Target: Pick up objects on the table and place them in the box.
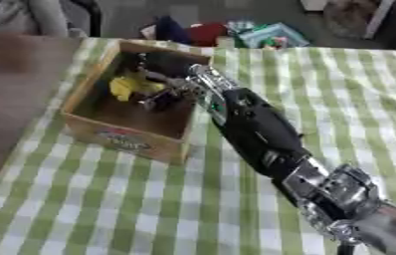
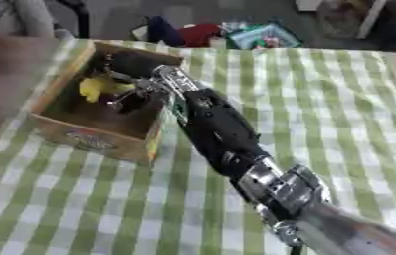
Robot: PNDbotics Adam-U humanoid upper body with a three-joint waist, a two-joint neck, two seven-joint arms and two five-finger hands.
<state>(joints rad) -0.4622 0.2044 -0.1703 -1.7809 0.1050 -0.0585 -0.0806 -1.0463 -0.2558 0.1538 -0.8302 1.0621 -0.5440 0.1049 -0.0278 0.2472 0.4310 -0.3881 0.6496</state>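
Right hand down inside the box, yellow thing just to its left.

The right hand [image 1: 162, 92] reaches over the open cardboard box's [image 1: 123, 137] right wall; the small yellow object [image 1: 125, 87] lies against its fingers, though whether they grip it I cannot tell.

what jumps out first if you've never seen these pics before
The black and silver right arm cuts diagonally from the lower right up to a cardboard box at the upper left of the green checked cloth. Its right hand reaches inside the box beside a yellow object; whether the fingers hold it is unclear. Colourful clutter lies past the table's far edge.
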